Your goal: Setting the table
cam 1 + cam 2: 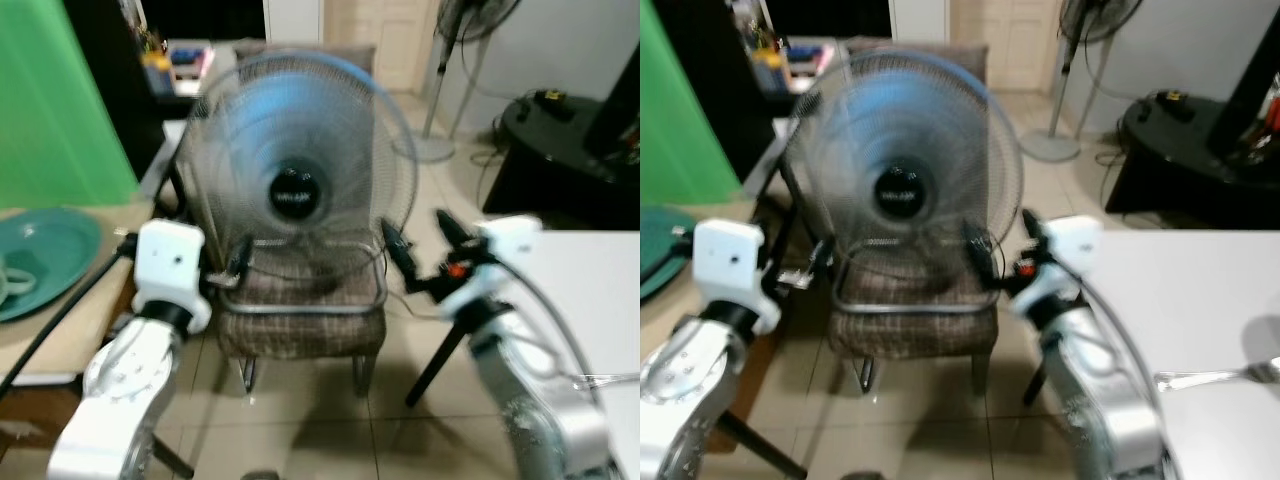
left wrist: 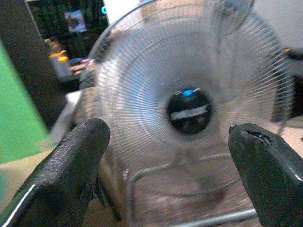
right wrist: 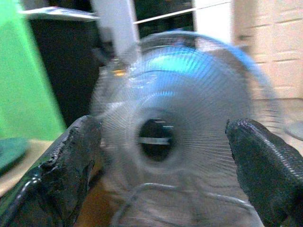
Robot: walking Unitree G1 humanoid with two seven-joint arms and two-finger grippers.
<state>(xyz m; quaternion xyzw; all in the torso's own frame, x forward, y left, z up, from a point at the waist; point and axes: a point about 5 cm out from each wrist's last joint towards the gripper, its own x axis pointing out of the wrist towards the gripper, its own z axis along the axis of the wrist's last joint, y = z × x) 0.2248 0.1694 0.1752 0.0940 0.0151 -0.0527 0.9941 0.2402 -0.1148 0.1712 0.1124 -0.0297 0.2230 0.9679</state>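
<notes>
A teal plate [image 1: 50, 250] lies on the beige table [image 1: 70, 335] at my left, with a pale item at its near edge. At my right, a silver fork [image 1: 1215, 378] rests on the white table [image 1: 1200, 300]. Both arms are raised in front of me, between the two tables. My left gripper [image 1: 235, 268] is open and empty, and in the left wrist view its fingers [image 2: 71, 165] stand wide apart and point at the fan. My right gripper [image 1: 422, 240] is also open and empty, its fingers [image 3: 71, 161] spread towards the same fan.
A running fan [image 1: 295, 165] sits on a plaid chair [image 1: 300, 310] straight ahead, close to both grippers. A green screen [image 1: 55, 100] stands at the left. Behind to the right are a black round table [image 1: 560, 150] and a standing fan [image 1: 450, 60]. Tiled floor lies below.
</notes>
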